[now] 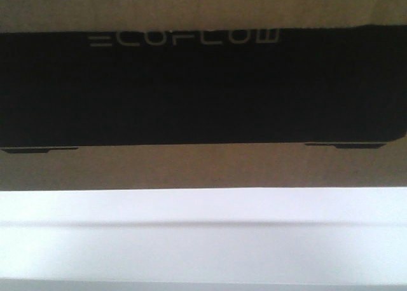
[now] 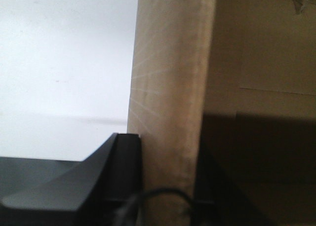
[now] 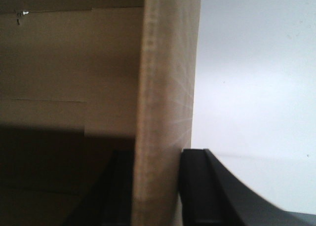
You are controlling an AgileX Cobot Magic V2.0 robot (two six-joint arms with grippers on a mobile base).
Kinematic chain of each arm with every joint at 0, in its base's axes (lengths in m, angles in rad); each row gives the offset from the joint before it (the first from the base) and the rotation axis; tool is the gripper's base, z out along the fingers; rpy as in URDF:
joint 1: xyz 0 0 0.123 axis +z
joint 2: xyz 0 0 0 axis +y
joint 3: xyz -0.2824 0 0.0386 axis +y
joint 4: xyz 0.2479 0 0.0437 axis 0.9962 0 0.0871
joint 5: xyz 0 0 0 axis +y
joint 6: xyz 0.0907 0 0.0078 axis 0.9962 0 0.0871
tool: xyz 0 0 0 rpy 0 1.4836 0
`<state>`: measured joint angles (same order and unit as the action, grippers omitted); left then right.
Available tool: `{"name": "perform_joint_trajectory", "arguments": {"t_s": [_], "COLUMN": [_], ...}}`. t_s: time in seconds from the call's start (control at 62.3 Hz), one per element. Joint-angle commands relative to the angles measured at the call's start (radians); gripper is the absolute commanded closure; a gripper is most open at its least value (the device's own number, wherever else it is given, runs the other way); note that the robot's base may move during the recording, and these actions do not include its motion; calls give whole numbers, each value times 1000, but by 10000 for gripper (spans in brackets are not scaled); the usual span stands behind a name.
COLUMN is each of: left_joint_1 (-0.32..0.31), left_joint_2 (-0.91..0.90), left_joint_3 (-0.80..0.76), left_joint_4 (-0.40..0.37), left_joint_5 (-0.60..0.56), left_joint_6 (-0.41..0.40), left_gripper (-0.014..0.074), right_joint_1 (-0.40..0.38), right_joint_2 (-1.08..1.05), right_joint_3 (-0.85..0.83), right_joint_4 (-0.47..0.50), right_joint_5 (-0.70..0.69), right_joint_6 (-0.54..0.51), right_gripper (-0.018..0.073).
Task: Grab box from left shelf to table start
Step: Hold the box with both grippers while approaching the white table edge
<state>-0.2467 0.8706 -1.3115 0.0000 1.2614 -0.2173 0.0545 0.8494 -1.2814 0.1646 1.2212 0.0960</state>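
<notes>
The box [image 1: 203,167] fills the front view, brown cardboard with a black panel printed "ECOFLOW", directly above the white table [image 1: 203,240]. In the left wrist view my left gripper [image 2: 168,186] is shut on the box's upright cardboard wall [image 2: 170,88], with one black finger [image 2: 121,171] outside and the other in shadow inside the box. In the right wrist view my right gripper [image 3: 155,186] clamps the opposite wall [image 3: 168,88] the same way, its outer finger [image 3: 197,186] against the cardboard. The left shelf is out of view.
A pale white surface lies outside the box in both wrist views [image 2: 64,63] [image 3: 256,88]. A ridge or edge line crosses the white table front [image 1: 203,224]. Nothing else shows.
</notes>
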Motion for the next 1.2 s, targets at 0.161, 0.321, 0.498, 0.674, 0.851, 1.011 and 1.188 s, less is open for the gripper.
{"name": "perform_joint_trajectory", "arguments": {"t_s": [0.161, 0.321, 0.498, 0.674, 0.851, 1.011, 1.188], "left_joint_1": [1, 1, 1, 1, 1, 1, 1], "left_joint_2": [-14, -14, -14, -14, -14, -14, -14], "left_joint_3": [-36, -36, -36, -36, -36, -36, -36], "left_joint_4": [-31, -31, -31, -31, -31, -33, -35], "left_joint_5": [-108, -108, -108, -108, -108, -108, -108], "left_joint_6": [-24, -24, -24, -24, -24, -24, -24], "left_gripper": [616, 616, 616, 616, 616, 616, 616], "right_joint_1": [-5, -5, -5, -5, -5, -5, -5], "right_joint_2": [-7, -7, -7, -7, -7, -7, -7], "right_joint_3": [-29, -29, -29, -29, -29, -29, -29], "right_joint_4": [-35, -35, -35, -35, -35, -35, -35], "right_joint_5": [-113, -113, -113, -113, -113, -113, -113], "right_joint_6": [-8, -8, -8, -8, -8, -8, -8], "right_gripper": [505, 505, 505, 505, 505, 505, 505]}}
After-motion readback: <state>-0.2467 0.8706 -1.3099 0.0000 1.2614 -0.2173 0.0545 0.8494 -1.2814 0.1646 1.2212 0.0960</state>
